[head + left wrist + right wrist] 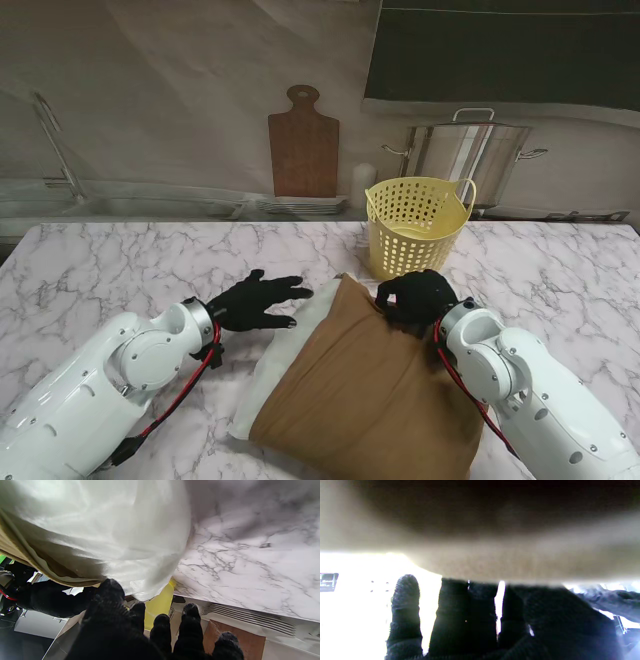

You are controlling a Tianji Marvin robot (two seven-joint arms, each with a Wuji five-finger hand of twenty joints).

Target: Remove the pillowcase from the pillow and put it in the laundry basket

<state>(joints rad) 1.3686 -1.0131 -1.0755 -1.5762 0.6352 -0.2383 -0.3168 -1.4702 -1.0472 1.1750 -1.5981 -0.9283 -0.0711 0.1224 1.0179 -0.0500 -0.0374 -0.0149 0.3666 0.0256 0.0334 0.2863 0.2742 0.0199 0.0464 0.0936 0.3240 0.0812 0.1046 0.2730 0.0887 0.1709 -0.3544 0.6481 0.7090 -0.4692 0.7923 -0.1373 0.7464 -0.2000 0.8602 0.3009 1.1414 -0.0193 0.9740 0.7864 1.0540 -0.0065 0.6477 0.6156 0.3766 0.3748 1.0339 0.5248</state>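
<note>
A pillow lies on the marble table just in front of me, its brown pillowcase [370, 390] covering most of it. The white pillow [275, 365] shows bare along its left side. My left hand [258, 300] is open with fingers spread, lying at the pillow's far left corner; the thumb touches white cloth [112, 525]. My right hand [415, 297] is curled shut on the pillowcase's far corner. In the right wrist view its fingers [460, 610] meet brown cloth [480, 555]. The yellow laundry basket [415, 225] stands upright just beyond that hand.
A wooden cutting board [303, 145] leans on the back wall over a stack of plates [295, 207]. A steel pot [465, 150] stands behind the basket. Bare marble table [120, 260] stretches to the left and far right.
</note>
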